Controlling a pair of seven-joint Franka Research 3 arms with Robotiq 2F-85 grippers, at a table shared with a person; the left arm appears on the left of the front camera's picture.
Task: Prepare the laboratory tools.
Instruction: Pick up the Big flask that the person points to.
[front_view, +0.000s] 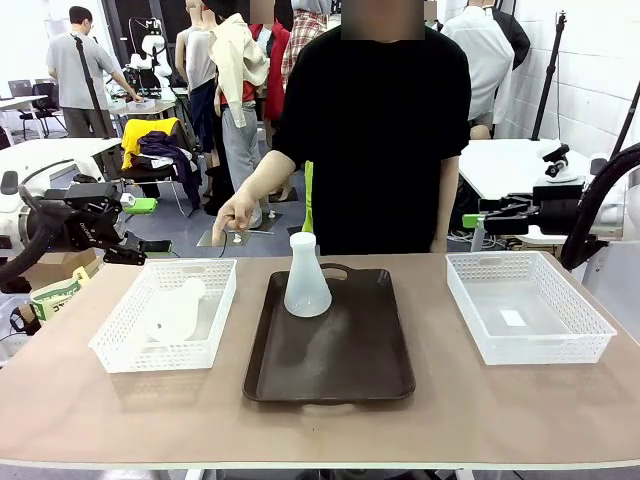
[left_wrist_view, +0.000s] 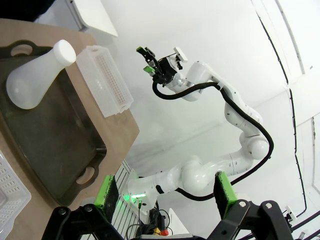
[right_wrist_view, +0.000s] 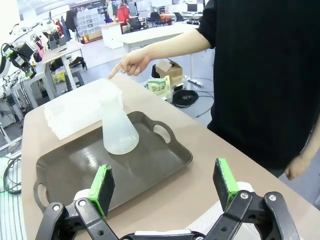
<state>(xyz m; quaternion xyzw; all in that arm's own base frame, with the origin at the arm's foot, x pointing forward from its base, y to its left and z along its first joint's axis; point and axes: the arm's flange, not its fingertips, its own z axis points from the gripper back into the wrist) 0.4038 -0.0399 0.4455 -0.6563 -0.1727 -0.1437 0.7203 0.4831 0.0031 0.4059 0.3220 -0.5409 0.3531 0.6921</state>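
One translucent whitish flask (front_view: 307, 282) stands upright at the far end of the dark brown tray (front_view: 330, 370); it also appears in the left wrist view (left_wrist_view: 36, 76) and the right wrist view (right_wrist_view: 117, 131). A second flask (front_view: 175, 312) lies on its side in the left white basket (front_view: 112, 350). My left gripper (front_view: 133, 228) hovers open above the left basket, its green pads (left_wrist_view: 107, 192) wide apart. Above the right basket my right gripper (front_view: 480, 215) is open too, pads (right_wrist_view: 225, 181) spread with nothing between them. The person's hand (front_view: 236, 214) points down behind the left basket.
An empty white basket (front_view: 530, 345) sits at the table's right. The person in a black shirt (front_view: 375, 140) stands at the far edge behind the tray. The near strip of the table (front_view: 330, 430) is bare wood.
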